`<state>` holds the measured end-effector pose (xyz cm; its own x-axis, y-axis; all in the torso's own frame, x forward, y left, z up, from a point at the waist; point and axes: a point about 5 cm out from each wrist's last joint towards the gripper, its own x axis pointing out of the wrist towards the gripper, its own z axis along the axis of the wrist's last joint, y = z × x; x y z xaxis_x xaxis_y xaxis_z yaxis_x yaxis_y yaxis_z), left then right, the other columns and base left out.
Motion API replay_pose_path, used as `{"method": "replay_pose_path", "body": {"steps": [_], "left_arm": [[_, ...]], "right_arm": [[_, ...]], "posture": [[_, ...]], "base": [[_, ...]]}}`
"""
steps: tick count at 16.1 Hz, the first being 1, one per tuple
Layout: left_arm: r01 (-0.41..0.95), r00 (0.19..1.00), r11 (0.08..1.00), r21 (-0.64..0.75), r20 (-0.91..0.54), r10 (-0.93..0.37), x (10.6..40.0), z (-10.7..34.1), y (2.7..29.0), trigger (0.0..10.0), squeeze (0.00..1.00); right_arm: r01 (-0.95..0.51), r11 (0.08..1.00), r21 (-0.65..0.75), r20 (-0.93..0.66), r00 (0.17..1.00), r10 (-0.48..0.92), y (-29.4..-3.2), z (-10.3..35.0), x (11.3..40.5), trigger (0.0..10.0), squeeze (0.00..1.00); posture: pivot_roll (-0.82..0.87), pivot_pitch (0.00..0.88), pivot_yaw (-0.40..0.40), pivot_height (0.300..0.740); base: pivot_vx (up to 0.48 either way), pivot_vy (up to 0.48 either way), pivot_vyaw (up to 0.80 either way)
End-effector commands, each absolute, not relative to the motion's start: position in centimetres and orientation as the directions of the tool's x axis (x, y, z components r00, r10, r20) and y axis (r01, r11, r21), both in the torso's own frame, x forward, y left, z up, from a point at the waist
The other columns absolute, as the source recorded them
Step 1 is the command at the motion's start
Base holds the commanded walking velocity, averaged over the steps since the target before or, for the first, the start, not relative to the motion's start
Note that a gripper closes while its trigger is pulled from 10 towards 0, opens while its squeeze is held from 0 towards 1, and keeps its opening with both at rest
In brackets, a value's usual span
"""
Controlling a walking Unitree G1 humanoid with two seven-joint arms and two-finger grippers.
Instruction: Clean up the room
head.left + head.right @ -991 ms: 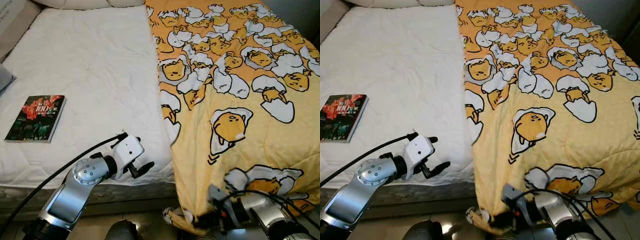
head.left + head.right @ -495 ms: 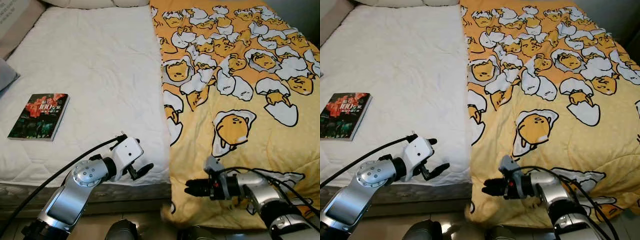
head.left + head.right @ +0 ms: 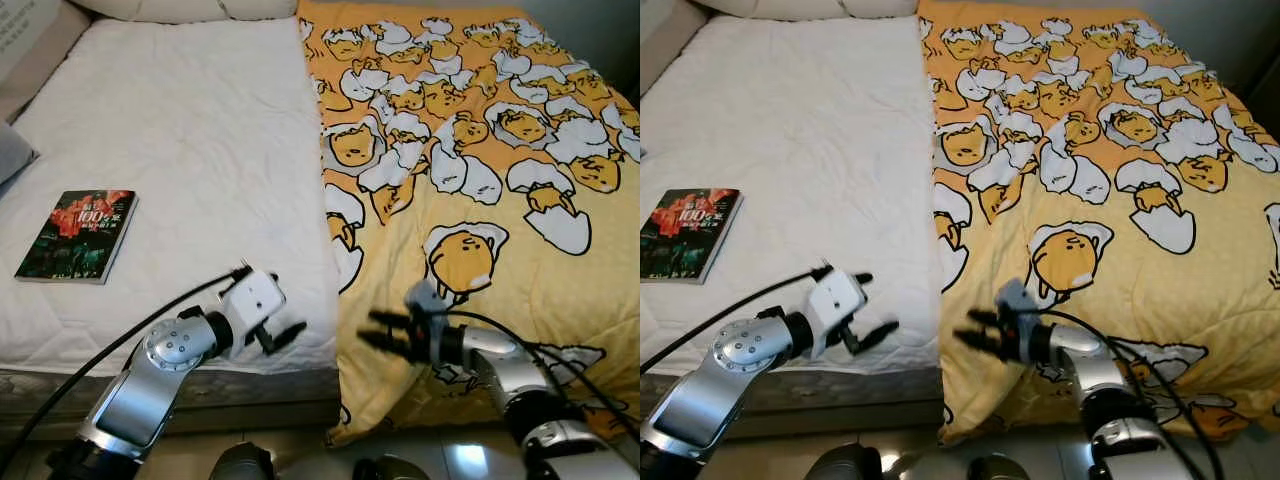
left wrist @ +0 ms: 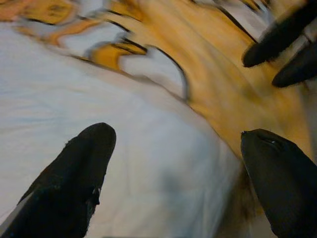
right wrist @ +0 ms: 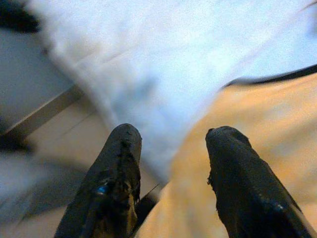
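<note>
Right gripper: the right gripper point(image 3: 385, 332) has its fingers spread with nothing between them, hovering just over the near left border of the blanket.
Left gripper: the left gripper point(image 3: 283, 334) is also parted and empty, poised above the foot edge of the mattress point(image 3: 180, 150), its tips pointing toward the right one across a short gap.
Blanket: the yellow egg-print blanket point(image 3: 1110, 200) lies directly under and beyond the right gripper, covering the right half of the bed; its near hem hangs over the foot edge toward the floor.
Book: a book point(image 3: 78, 234) lies flat on the bare mattress, well off to the far left of the left gripper.
Step in hand: likely spreading the blanket, with its near left corner just let go by the right gripper.
Next move: raise the right gripper clear of the blanket, then turn away to the right side of the bed.
</note>
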<state>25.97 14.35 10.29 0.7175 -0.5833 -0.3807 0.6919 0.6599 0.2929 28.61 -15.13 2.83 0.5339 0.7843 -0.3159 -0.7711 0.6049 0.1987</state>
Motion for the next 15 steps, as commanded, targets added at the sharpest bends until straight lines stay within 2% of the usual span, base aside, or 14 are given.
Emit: {"method": "replay_pose_path", "body": {"steps": [1,2,4,5,7,8,9,11,12,14,15], "left_arm": [[0.585,0.802,0.780,0.221,-0.304,-0.515,26.5,10.3,14.9,10.0,1.00],[0.475,0.867,0.866,0.155,-0.251,-0.431,26.9,10.3,15.4,10.0,1.00],[0.317,0.937,0.941,0.117,-0.193,-0.291,27.1,10.3,16.3,10.0,1.00],[0.292,0.947,0.948,0.130,-0.181,-0.267,27.0,10.2,16.4,10.0,1.00],[0.288,0.949,0.947,0.143,-0.178,-0.261,26.7,10.2,16.4,10.0,1.00],[0.284,0.950,0.947,0.152,-0.179,-0.256,26.5,10.1,16.4,10.0,1.00],[0.272,0.953,0.950,0.151,-0.178,-0.245,26.4,10.0,16.5,10.0,1.00],[0.216,0.967,0.965,0.146,-0.168,-0.191,25.8,9.8,16.7,10.0,1.00],[0.202,0.970,0.969,0.143,-0.167,-0.177,25.7,9.7,16.7,10.0,1.00],[0.179,0.974,0.973,0.142,-0.163,-0.156,25.6,9.7,16.9,10.0,1.00],[0.173,0.976,0.974,0.144,-0.162,-0.149,25.6,9.7,17.0,10.0,1.00]], "right_arm": [[-0.692,0.706,0.149,-0.241,0.667,0.705,-15.5,3.9,29.5,10.0,1.00],[-0.636,0.758,0.144,-0.198,0.732,0.652,-15.5,4.4,29.8,10.0,1.00],[-0.524,0.835,0.167,-0.135,0.827,0.546,-15.6,5.2,30.0,10.0,1.00],[-0.436,0.887,0.149,-0.117,0.883,0.454,-15.8,5.5,30.2,10.0,1.00],[-0.329,0.929,0.169,-0.114,0.930,0.350,-15.9,5.5,30.1,10.0,1.00],[-0.282,0.944,0.170,-0.110,0.947,0.302,-15.9,5.4,29.8,10.0,0.87],[-0.255,0.952,0.168,-0.114,0.955,0.275,-15.9,5.3,29.5,10.0,0.00],[-0.184,0.971,0.154,-0.133,0.970,0.205,-16.2,5.1,28.7,10.0,0.00],[-0.156,0.985,0.079,-0.160,0.973,0.167,-16.6,4.9,28.4,10.0,0.00],[-0.123,0.992,0.036,-0.135,0.983,0.126,-16.8,5.0,28.1,10.0,0.00],[-0.108,0.992,0.066,-0.124,0.986,0.115,-16.8,5.1,28.1,10.0,0.00]], "posture": [[0.05,0.001,-0.042,0.740],[0.04,0.000,-0.034,0.740],[0.04,0.000,-0.026,0.740],[0.04,0.000,-0.026,0.740],[0.04,0.000,-0.026,0.740],[0.04,0.000,-0.027,0.740],[0.04,0.000,-0.031,0.740],[0.04,0.000,-0.046,0.740],[0.04,0.000,-0.051,0.740],[0.05,0.000,-0.065,0.740],[0.05,0.000,-0.065,0.740]], "base": [[0.000,0.000,0.00],[0.000,0.000,0.00],[0.000,0.000,0.00],[0.000,0.000,0.00],[0.000,0.000,0.00],[0.000,0.000,0.00],[0.000,0.000,0.00],[0.000,-0.270,0.00],[0.000,-0.281,0.00],[0.000,-0.283,0.00],[0.000,-0.277,0.00]]}}
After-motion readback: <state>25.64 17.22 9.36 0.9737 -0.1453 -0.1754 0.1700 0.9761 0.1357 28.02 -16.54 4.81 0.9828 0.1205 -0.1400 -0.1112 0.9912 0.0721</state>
